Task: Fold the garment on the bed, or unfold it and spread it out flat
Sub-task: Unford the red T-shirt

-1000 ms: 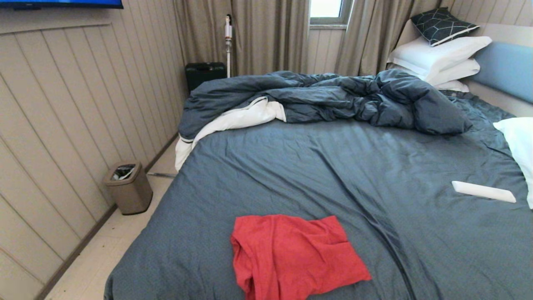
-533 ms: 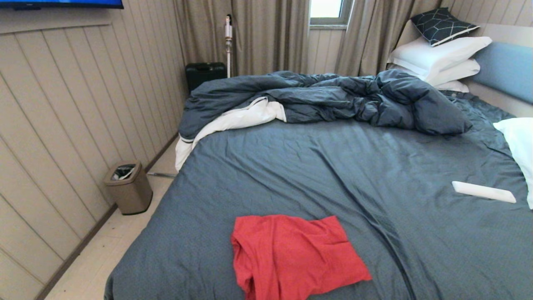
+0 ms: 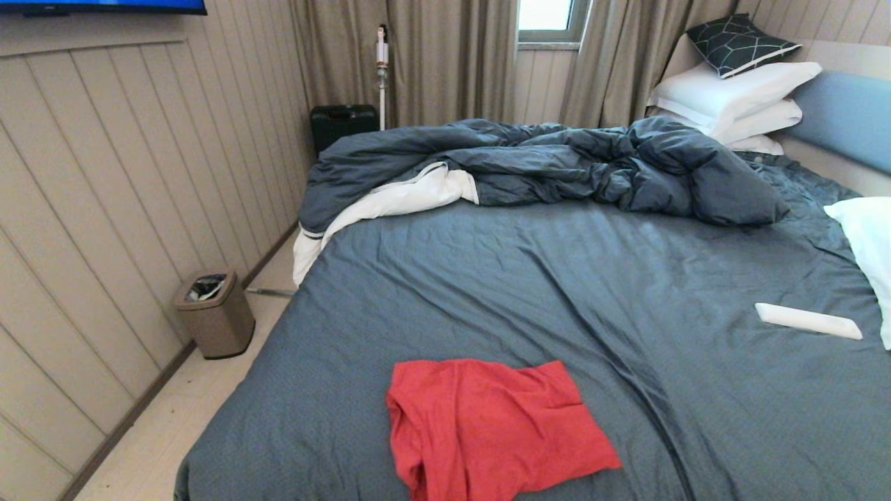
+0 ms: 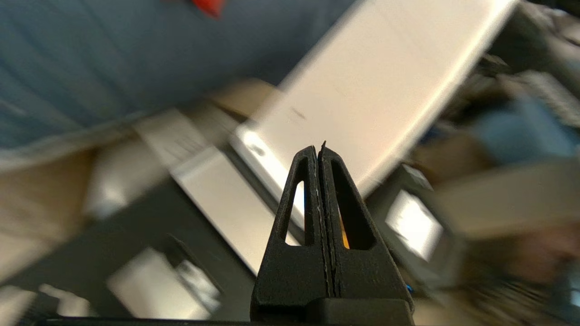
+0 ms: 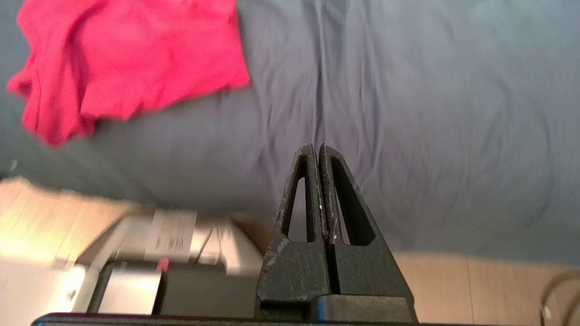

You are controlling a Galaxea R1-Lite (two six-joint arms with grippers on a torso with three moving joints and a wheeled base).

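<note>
The T-shirt is lying on the near part of the bed, toward its left side and close to the near edge, folded into a rough, rumpled rectangle with no lettering showing. It is sitting on bare sheet, well apart from the rumpled duvet bunched at the far side and from the pillows by the headboard, so, as I judge it, there is room around it either to spread it flat or to tidy the fold. A flat white object is lying on the sheet far to the right, clear of the shirt.

Neither arm is showing in the head view; both seem to be hanging low in front of the bed. The left gripper is pointing at blurred floor and equipment beside the bed, with only a scrap of red at the edge of its view. Its jaws are pressed together and holding nothing. The right gripper is facing the near edge of the sheet, with the shirt off to one side and not touching it. Its jaws are likewise closed tight on nothing. To my eye, no grasp is under way and the shirt is waiting untouched.
</note>
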